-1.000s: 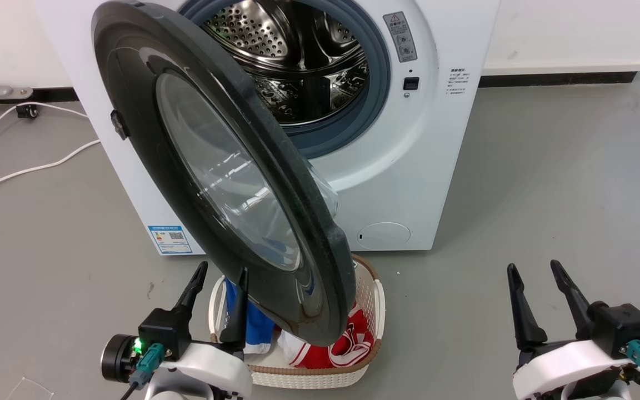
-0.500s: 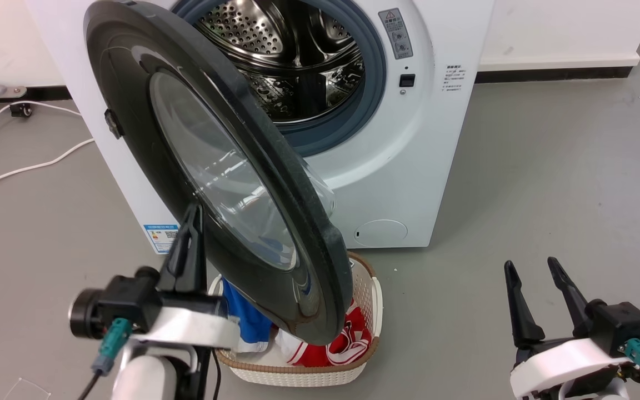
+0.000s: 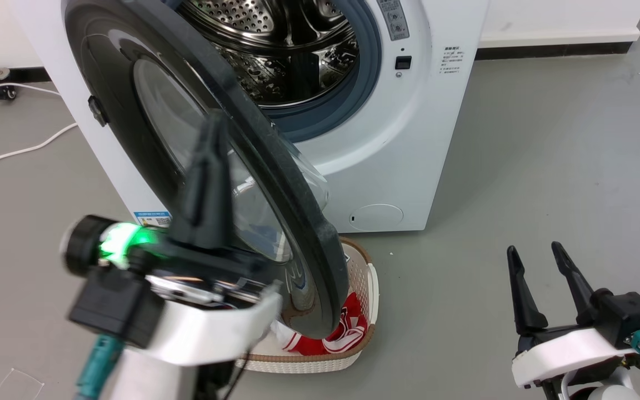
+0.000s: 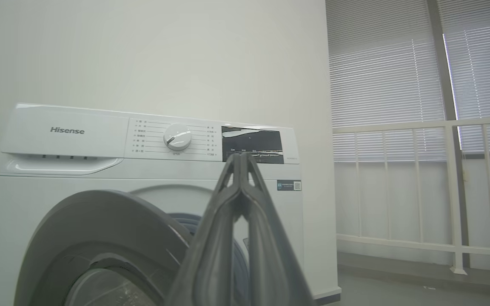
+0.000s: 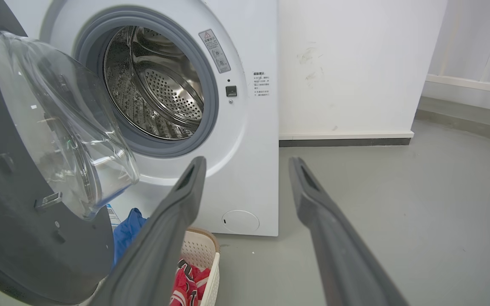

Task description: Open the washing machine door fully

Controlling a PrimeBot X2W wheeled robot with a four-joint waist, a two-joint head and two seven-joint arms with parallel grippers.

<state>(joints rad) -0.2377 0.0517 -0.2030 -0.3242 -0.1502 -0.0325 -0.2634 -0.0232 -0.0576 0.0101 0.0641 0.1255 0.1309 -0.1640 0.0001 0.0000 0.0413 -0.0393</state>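
The washing machine door (image 3: pixel 159 105) stands partway open, angled out from the white washing machine (image 3: pixel 398 150), with its top cut off by the head view's upper edge. The left gripper (image 3: pixel 215 125), blurred and close to the camera, rises in front of the door's outer face. Its fingers are pressed together on nothing, and whether it touches the glass cannot be told. Its arm hides the lower part of the glass and part of a blue label (image 3: pixel 150 218). The right gripper (image 3: pixel 535 249) hangs low over the grey floor (image 3: pixel 548 166), fingers spread, well apart from the door. A white basket (image 3: pixel 373 294) sits on the floor at the machine's foot. It is largely hidden under the door's free edge, with red cloth (image 3: pixel 348 330) showing inside.
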